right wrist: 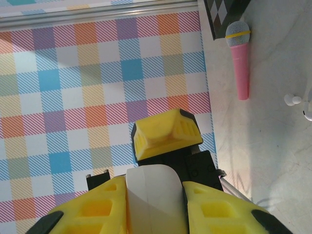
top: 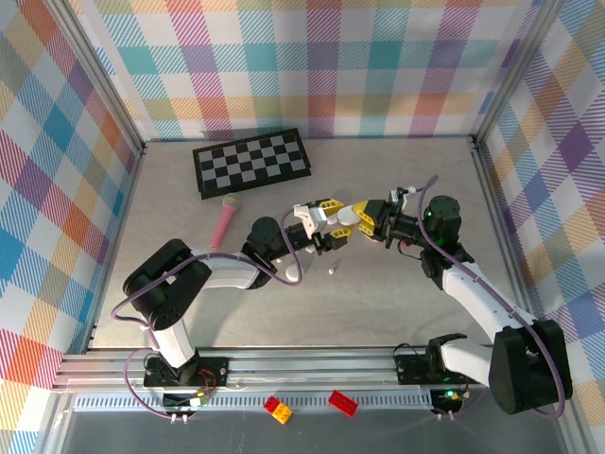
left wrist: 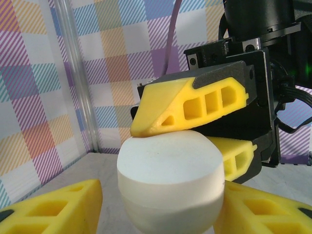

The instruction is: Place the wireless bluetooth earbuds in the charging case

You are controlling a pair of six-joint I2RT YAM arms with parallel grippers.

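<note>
The right gripper pinched the smooth white pebble-shaped plastic charging case, the left gripper flanking it, grip unclear; opening it probably needed a firm counter-hold.

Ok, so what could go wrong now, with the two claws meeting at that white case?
1. The smooth, round charging case is pinched in the right claw and looks lifted, with the left claw around its lower half. A tug between them could make it pop out and drop.
2. A tiny earbud lies loose on the table close by the claws. A falling case or a low sweep might knock it away.
</note>
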